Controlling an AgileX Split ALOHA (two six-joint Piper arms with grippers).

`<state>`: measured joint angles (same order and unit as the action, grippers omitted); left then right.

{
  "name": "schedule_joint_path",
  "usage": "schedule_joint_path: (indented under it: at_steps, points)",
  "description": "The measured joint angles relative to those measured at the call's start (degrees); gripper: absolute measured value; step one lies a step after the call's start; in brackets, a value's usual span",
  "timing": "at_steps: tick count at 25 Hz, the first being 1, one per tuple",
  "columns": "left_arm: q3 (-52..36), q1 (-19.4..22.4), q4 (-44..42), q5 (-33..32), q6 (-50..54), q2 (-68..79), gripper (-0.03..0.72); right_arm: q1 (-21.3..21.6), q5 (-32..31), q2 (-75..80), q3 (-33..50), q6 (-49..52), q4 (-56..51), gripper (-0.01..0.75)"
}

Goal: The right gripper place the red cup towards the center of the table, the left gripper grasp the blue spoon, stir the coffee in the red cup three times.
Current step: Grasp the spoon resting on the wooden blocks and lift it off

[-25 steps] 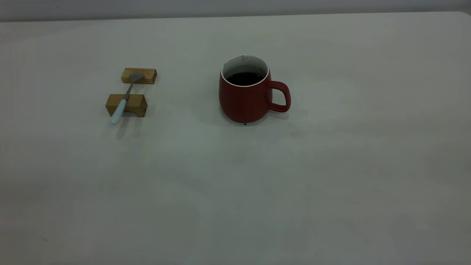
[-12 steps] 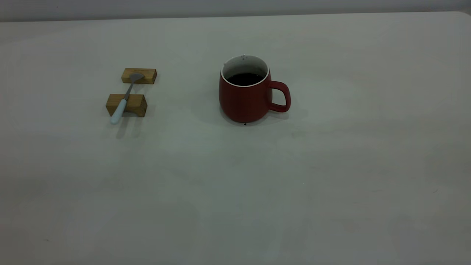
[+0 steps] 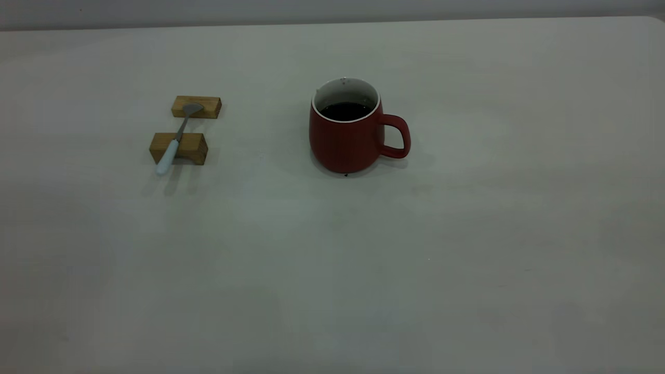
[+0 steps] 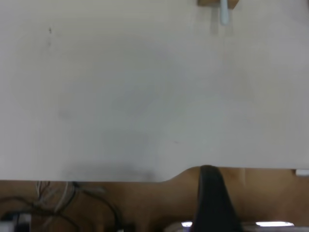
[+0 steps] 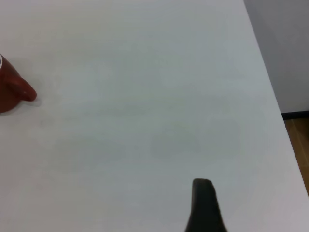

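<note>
Cup (image 3: 347,136) with coffee (image 3: 345,110) stands mid-desk (image 3: 467,234), handle toward the right edge. Spoon (image 3: 176,136) bridges two blocks (image 3: 179,147) nearer the left edge. Tool states: both empty; cannot tell whether either is open.

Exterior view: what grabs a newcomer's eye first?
The red cup stands near the table's center, coffee inside, handle pointing right. Off to its left, the blue spoon bridges two wooden blocks. Neither arm appears there; each wrist view shows only a dark fingertip far from its target.
</note>
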<state>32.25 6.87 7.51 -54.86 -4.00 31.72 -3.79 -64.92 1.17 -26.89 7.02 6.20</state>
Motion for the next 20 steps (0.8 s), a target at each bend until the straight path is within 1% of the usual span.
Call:
schedule_joint_path:
  at_steps: [4,9,16,18,20]
  points:
    - [3.32,0.00,1.33,5.08,0.35,14.07,0.560,0.00,0.00,0.00,0.00,0.00,0.00,0.582]
    - [6.62,0.00,1.56,9.40,0.87,31.90,0.549,0.00,0.00,0.00,0.00,0.00,0.00,0.582]
    - [9.31,0.00,2.91,19.44,1.03,49.68,0.547,0.00,0.00,0.00,0.00,0.00,0.00,0.582]
    - [10.16,-0.43,3.14,21.56,1.08,54.29,0.547,0.00,0.00,0.00,0.00,0.00,0.00,0.582]
    - [11.42,-1.87,3.14,23.66,1.08,59.28,0.547,0.00,0.00,0.00,0.00,0.00,0.00,0.582]
